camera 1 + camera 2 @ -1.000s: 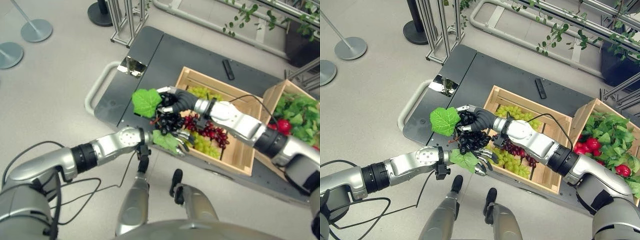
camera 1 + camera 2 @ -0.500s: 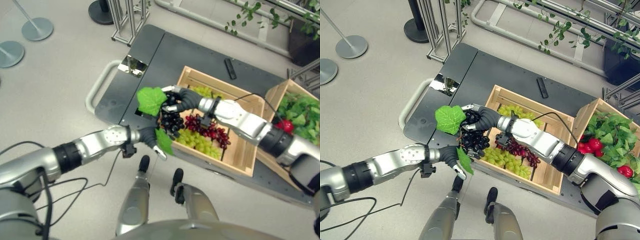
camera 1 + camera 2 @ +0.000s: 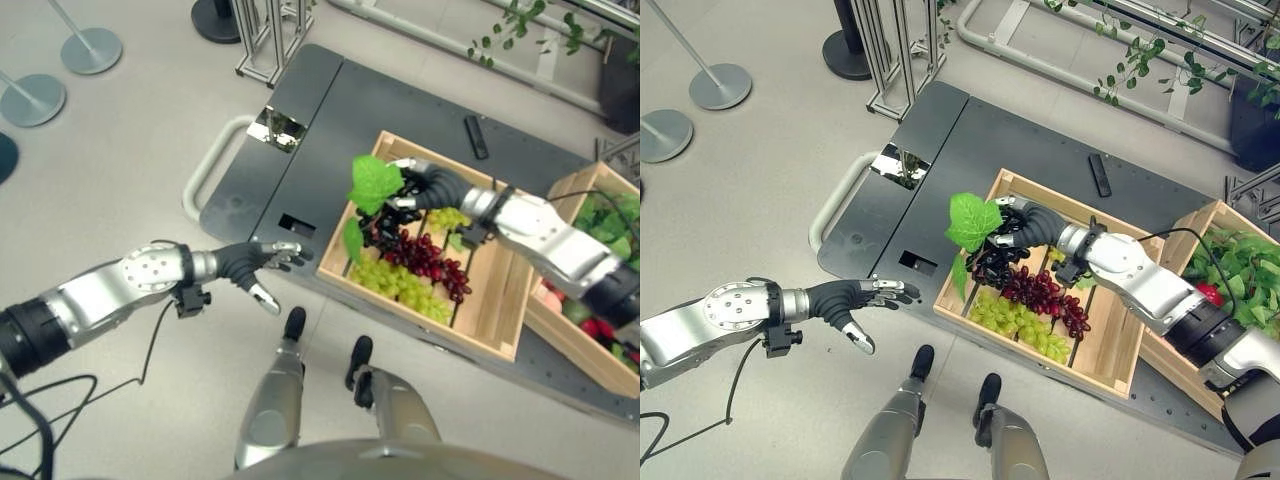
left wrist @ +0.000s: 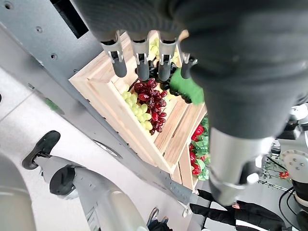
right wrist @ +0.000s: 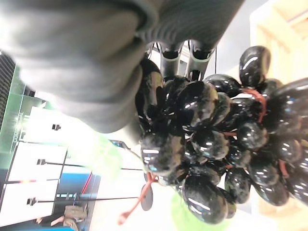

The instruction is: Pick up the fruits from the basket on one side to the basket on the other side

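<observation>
A bunch of black grapes (image 3: 385,218) with a big green leaf (image 3: 375,182) hangs over the left end of the wooden crate (image 3: 500,322), and my right hand (image 3: 432,187) is shut on it. The right wrist view shows the glossy black grapes (image 5: 207,139) against the curled fingers (image 5: 177,55). Red grapes (image 3: 428,262) and green grapes (image 3: 400,287) lie in the crate below. My left hand (image 3: 255,266) is open with fingers spread, holding nothing, over the floor just off the cart's front edge, left of the crate. Its fingers (image 4: 139,57) point at the crate (image 4: 108,91).
The crate sits on a dark grey cart (image 3: 310,130) with a looped handle (image 3: 198,172) at its left. A second crate (image 3: 1185,225) with green leaves and red fruit stands to the right. A black remote (image 3: 477,136) lies behind. Stanchion bases (image 3: 90,50) stand far left.
My right hand has carried the black grapes rightward, from the cart's edge to over the crate. My left hand has left the bunch, drawn back left and opened.
</observation>
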Robot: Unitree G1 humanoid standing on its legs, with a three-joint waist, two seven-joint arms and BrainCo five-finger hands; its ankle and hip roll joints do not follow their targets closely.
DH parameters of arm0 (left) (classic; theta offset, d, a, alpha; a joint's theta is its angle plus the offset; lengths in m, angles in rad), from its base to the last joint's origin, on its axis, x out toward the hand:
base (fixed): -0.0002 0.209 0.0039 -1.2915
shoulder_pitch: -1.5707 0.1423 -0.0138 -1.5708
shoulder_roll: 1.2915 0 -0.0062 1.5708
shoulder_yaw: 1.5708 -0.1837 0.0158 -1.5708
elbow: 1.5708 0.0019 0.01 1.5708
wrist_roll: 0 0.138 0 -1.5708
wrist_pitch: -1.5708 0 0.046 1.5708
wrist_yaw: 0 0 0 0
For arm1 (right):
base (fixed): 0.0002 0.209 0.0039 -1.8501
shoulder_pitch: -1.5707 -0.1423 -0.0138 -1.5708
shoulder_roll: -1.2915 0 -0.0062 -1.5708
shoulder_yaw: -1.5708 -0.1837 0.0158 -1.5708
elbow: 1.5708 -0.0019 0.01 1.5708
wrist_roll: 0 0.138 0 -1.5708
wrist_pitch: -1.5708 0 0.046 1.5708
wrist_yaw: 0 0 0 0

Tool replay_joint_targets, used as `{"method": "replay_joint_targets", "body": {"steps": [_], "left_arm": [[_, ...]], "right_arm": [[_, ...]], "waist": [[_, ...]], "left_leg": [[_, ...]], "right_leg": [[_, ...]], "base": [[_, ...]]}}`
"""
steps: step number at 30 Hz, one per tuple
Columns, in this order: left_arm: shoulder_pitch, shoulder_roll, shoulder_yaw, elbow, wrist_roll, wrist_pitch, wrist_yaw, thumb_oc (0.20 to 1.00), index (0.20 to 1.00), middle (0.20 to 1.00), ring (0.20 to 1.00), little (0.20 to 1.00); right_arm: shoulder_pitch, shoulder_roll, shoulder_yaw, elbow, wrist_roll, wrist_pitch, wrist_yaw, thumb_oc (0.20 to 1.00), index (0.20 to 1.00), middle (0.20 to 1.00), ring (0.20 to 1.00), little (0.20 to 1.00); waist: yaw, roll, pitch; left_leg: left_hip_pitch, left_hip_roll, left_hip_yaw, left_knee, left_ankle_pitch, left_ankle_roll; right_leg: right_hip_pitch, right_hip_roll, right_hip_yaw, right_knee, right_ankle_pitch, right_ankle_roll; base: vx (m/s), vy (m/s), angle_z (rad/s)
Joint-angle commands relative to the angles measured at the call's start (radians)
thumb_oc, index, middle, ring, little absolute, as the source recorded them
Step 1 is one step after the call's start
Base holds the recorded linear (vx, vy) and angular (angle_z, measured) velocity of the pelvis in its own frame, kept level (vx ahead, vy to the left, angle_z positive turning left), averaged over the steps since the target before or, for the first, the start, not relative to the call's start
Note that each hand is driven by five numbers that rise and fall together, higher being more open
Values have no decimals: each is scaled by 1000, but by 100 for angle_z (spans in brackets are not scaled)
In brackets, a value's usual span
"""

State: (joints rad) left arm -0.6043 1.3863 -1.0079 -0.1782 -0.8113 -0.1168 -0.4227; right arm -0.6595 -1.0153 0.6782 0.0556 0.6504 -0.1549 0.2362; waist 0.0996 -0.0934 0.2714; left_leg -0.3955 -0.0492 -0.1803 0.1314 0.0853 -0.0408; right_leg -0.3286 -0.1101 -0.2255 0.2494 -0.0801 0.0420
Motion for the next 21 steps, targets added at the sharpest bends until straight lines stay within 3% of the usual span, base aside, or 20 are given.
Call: {"method": "replay_joint_targets", "body": {"steps": [1, 13, 16, 21], "left_arm": [[94, 29, 139, -80, -54, -71, -4, 1000, 1000, 1000, 1000, 1000], [183, -36, 305, -25, 12, -114, 66, 1000, 1000, 1000, 1000, 1000], [201, -110, 375, 20, 80, -137, 125, 1000, 1000, 1000, 1000, 1000], [106, -155, 320, 37, 167, -150, 150, 1000, 1000, 1000, 1000, 1000]], "right_arm": [[6, -37, -71, -121, 66, -95, 15, 200, 200, 200, 200, 200], [50, -45, -92, -175, 72, -93, 42, 200, 200, 200, 200, 200], [66, -46, -121, -218, 69, -97, 41, 200, 200, 200, 200, 200], [57, -50, -134, -267, 94, -93, 52, 200, 200, 200, 200, 200]], "waist": [[2, -20, -26], [5, -26, -31], [3, -35, -33], [-10, -49, -39]], "left_leg": [[18, -28, 51, 47, -52, 35], [17, -24, 50, 49, -53, 34], [18, -24, 48, 50, -55, 33], [20, -21, 49, 51, -59, 33]], "right_leg": [[6, -48, 13, -37, 157, 97], [5, -51, 12, -36, 155, 95], [7, -51, 13, -35, 152, 94], [6, -49, 16, -33, 150, 92]], "base": [[0, 0, 0], [0, 0, 0], [0, 0, 0], [0, 0, 0]]}}
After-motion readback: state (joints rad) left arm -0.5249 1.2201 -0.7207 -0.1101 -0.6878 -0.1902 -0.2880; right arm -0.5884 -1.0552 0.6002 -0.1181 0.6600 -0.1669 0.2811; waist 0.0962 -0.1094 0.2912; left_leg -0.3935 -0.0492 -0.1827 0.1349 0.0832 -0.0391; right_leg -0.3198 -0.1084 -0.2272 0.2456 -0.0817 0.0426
